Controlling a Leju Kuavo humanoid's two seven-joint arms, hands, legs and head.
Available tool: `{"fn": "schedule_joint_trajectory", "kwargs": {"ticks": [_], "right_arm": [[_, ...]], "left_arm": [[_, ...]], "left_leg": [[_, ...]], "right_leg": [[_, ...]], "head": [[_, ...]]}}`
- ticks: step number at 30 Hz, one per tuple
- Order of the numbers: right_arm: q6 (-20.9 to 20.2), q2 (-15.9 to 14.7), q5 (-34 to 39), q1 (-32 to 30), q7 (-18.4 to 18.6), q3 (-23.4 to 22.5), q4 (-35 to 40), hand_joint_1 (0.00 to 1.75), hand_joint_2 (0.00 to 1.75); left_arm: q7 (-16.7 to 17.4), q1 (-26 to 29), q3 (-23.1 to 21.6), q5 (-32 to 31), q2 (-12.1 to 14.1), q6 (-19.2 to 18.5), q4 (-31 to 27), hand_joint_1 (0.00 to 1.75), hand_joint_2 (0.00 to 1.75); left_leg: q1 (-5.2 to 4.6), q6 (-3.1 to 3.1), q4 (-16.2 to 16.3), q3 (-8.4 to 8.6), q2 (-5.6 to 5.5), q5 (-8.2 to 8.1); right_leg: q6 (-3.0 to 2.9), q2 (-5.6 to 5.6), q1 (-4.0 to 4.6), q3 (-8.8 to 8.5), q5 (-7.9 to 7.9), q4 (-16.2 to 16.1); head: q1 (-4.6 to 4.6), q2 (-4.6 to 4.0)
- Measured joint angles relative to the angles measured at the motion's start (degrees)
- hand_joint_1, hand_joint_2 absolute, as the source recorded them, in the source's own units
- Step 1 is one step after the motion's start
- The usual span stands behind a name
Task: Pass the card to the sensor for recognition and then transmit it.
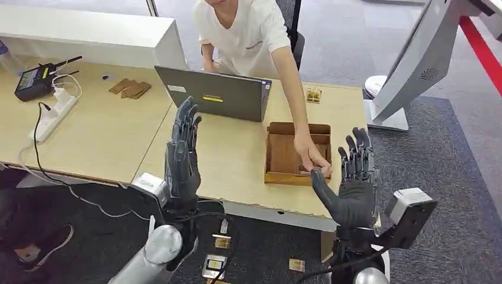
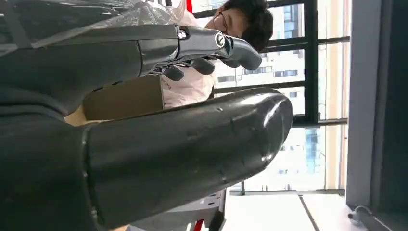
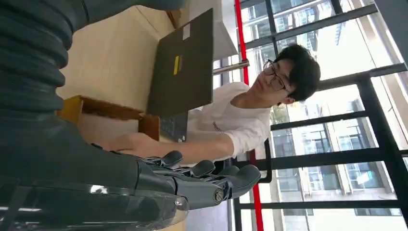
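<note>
My left hand (image 1: 183,160) stands upright over the table's near edge, fingers straight and close together, holding nothing; its thumb (image 2: 192,144) and fingers (image 2: 207,48) are bare. My right hand (image 1: 353,183) is raised at the front right corner, open and empty, fingers (image 3: 202,178) spread. Just left of it a person's hand (image 1: 312,158) reaches into a shallow wooden tray (image 1: 278,174); whether it holds a card I cannot tell. A small card-like stack (image 1: 314,94) lies on the table behind the tray. Several cards (image 1: 222,242) lie on the floor between my arms.
A grey laptop (image 1: 216,94) stands open behind my left hand, its back toward me. The person (image 1: 243,29) sits behind it. A power strip (image 1: 53,115), a black radio (image 1: 35,80) and wooden pieces (image 1: 130,89) lie far left. A white stand (image 1: 414,65) rises at the right.
</note>
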State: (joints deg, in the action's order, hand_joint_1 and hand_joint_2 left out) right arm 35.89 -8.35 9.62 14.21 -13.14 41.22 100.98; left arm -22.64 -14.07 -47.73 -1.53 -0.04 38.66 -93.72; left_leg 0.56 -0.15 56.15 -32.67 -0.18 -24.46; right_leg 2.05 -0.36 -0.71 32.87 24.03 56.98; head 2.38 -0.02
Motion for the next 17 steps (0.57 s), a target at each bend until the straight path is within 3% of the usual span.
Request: {"fn": "schedule_joint_trajectory", "kwargs": {"ticks": [17], "right_arm": [[0.3,-0.3,0.0,0.1,1.2,0.2,-0.2,0.0,1.75]], "left_arm": [[0.0,-0.3,-1.0,0.9,0.0,0.3,0.2,0.0,0.0]], "left_leg": [[0.0,0.0,0.0,0.0,0.0,0.0]], "right_leg": [[0.0,0.0,0.0,0.0,0.0,0.0]], "head": [[0.0,0.0]]}}
